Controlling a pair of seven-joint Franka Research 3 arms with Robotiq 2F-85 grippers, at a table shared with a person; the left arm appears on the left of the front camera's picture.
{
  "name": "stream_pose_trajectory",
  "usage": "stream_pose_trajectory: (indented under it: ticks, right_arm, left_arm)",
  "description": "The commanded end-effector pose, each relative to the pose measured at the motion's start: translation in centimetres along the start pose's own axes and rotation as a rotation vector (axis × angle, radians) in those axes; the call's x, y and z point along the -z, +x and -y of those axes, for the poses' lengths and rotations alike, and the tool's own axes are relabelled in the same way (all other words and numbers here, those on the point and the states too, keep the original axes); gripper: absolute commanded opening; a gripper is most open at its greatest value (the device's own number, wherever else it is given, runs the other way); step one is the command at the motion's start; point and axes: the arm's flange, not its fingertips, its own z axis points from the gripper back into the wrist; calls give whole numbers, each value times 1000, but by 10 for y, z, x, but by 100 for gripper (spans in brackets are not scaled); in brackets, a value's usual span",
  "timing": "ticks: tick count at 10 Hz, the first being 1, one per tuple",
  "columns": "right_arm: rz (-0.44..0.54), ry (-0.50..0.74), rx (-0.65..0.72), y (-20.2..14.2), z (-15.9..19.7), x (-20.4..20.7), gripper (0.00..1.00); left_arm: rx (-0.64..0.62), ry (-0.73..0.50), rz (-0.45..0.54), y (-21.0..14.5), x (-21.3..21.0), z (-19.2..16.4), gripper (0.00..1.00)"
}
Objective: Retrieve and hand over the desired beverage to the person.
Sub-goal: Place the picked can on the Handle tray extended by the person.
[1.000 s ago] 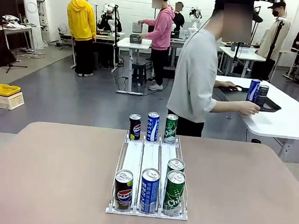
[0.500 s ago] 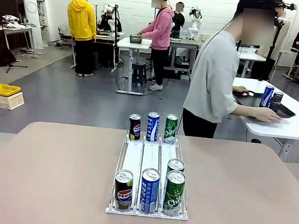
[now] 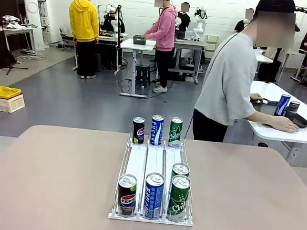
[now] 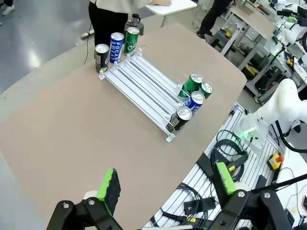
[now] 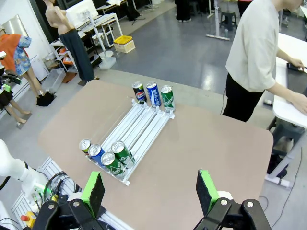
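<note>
A: Left wrist view: left gripper [image 4: 165,184] jaws wide, empty, above the table [image 4: 72,129] edge. Right?

B: Right gripper [image 5: 151,189] spread too, holding nothing. Bare tabletop around the rack [image 3: 154,170]; seven cans in its lanes. The person [image 3: 230,83] stands beyond the far edge, hands on a side table [image 3: 294,130].

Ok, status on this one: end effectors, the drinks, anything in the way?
Left end effector open, empty, high above the table. Right end effector open, empty. Seven cans on the rack, untouched. Person turned to the side table; nothing in the way.
</note>
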Motion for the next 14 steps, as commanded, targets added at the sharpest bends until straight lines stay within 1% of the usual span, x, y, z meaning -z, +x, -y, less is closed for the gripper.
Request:
stream_pose_trajectory:
  ticks: [1,14]
  right_arm:
    - [-1,15,-3,0,0,3,100]
    - [-1,15,-3,0,0,3,100]
  left_arm:
    - [-8,-8,3,0,-5,-4,100]
    - [-8,-8,3,0,-5,-4,100]
